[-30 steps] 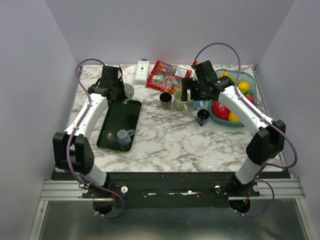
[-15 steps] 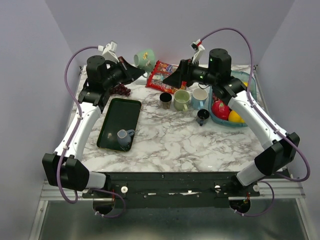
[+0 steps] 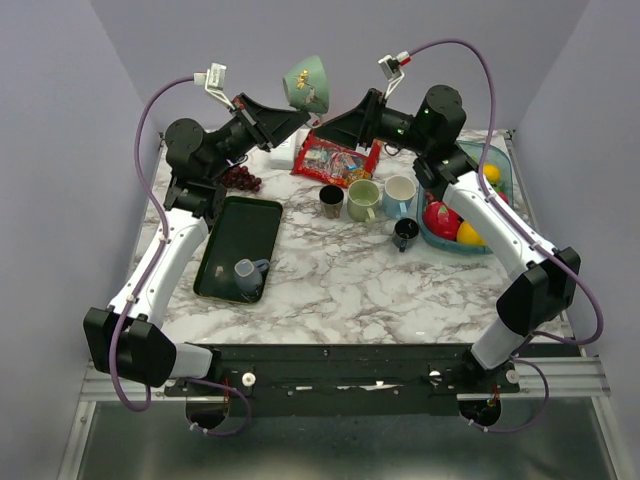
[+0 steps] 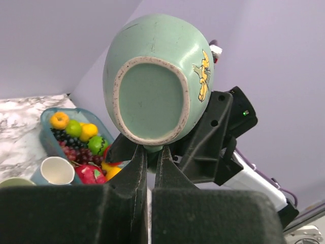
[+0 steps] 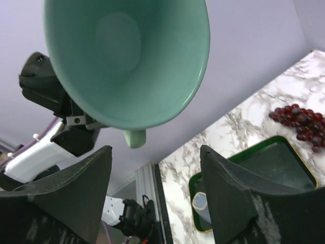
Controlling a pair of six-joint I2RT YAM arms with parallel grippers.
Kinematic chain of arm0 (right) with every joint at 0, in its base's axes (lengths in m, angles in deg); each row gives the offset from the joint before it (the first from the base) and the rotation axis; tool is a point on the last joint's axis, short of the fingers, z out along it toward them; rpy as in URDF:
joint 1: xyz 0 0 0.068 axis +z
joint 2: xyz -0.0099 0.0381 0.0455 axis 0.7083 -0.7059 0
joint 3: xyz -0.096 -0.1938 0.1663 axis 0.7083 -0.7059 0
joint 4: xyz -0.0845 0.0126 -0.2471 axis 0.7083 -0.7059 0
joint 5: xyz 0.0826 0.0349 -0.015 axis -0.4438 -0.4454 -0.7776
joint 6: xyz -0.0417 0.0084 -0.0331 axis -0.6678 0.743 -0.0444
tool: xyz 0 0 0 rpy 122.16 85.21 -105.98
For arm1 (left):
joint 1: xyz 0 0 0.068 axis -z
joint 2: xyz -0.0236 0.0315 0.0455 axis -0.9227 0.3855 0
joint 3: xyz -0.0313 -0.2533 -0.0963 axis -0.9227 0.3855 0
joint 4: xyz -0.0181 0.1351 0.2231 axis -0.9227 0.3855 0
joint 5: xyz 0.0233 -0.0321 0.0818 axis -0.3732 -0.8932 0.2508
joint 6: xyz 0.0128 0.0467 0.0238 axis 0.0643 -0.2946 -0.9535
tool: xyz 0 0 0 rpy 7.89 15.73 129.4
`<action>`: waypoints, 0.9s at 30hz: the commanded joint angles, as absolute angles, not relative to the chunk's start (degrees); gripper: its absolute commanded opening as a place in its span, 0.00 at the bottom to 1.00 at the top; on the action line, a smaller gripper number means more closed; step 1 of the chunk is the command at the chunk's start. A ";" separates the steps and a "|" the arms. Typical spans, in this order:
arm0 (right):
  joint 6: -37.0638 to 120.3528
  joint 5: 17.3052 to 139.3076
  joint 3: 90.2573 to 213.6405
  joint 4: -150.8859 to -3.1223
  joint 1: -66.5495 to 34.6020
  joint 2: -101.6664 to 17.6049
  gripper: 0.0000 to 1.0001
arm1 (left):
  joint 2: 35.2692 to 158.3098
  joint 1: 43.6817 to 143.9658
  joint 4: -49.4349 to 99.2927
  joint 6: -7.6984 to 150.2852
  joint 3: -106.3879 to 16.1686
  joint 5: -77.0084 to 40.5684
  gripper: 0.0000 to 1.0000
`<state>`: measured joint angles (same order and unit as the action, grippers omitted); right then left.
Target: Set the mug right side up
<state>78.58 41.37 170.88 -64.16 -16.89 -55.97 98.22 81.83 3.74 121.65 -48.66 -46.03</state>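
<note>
The pale green mug (image 3: pixel 307 83) with a yellow mark is held high above the back of the table, tilted on its side. My left gripper (image 3: pixel 294 110) is shut on its handle; in the left wrist view the mug's unglazed base (image 4: pixel 152 96) faces the camera above the shut gripper (image 4: pixel 150 150). My right gripper (image 3: pixel 328 126) is open and empty, pointing at the mug from the right. In the right wrist view the mug's open mouth (image 5: pixel 127 56) fills the top, its handle (image 5: pixel 134 137) hanging above the gap of the right gripper (image 5: pixel 156 152).
A dark green tray (image 3: pixel 250 222) holding a small grey-blue mug (image 3: pixel 247 272) lies at the left. Grapes (image 3: pixel 240 178), a red snack bag (image 3: pixel 335 157), a brown cup (image 3: pixel 331 200), a green mug (image 3: pixel 362 200), a blue mug (image 3: pixel 400 195), a black cup (image 3: pixel 405 233) and a fruit bowl (image 3: pixel 497 160) sit behind and right.
My left gripper has lifted the green mug from the table's back left high into the air and tipped it. My right gripper has risen and turned toward the mug.
</note>
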 commanded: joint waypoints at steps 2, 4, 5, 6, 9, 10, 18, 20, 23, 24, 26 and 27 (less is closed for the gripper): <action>83.70 40.68 171.68 -55.75 -16.62 -56.23 0.69 | 97.85 83.06 -3.29 124.32 -48.18 -46.79 0.00; 83.35 41.73 170.98 -55.14 -16.62 -55.61 0.66 | 97.67 83.58 -3.03 124.05 -47.83 -46.44 0.00; 83.43 41.83 170.80 -54.62 -16.62 -55.43 0.66 | 97.59 83.67 -2.94 124.05 -47.74 -46.17 0.00; 83.61 41.91 170.71 -54.61 -16.62 -55.43 0.65 | 97.58 83.76 -2.76 123.96 -47.74 -46.08 0.00; 84.48 42.18 170.71 -53.91 -16.62 -55.43 0.57 | 97.58 84.11 -3.02 123.96 -47.39 -45.56 0.00; 84.84 42.61 170.54 -53.47 -16.62 -55.52 0.54 | 97.58 84.20 -3.55 124.31 -46.77 -45.38 0.00; 87.65 44.29 169.39 -50.66 -16.54 -55.52 0.40 | 98.02 85.69 -11.46 127.48 -44.31 -44.85 0.00; 87.91 44.99 169.22 -50.66 -16.54 -55.52 0.35 | 97.94 85.96 -11.55 127.22 -44.13 -44.85 0.00; 88.27 46.13 169.13 -51.18 -16.54 -55.43 0.15 | 97.50 86.40 -11.47 126.51 -43.17 -44.32 0.00; 88.18 46.57 168.87 -51.53 -16.54 -55.35 0.10 | 97.41 86.40 -11.12 125.81 -43.08 -44.24 0.00; 87.92 47.54 168.69 -52.50 -16.54 -55.08 0.01 | 97.23 86.48 -9.98 125.19 -42.81 -44.15 0.00; 87.74 47.97 168.60 -52.94 -16.45 -54.82 0.01 | 97.15 86.48 -9.80 124.58 -42.64 -44.24 0.02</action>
<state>87.95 43.16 169.44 -53.30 -16.92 -56.08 98.42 85.02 -7.99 126.52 -43.68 -42.47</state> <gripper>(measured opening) 0.047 0.043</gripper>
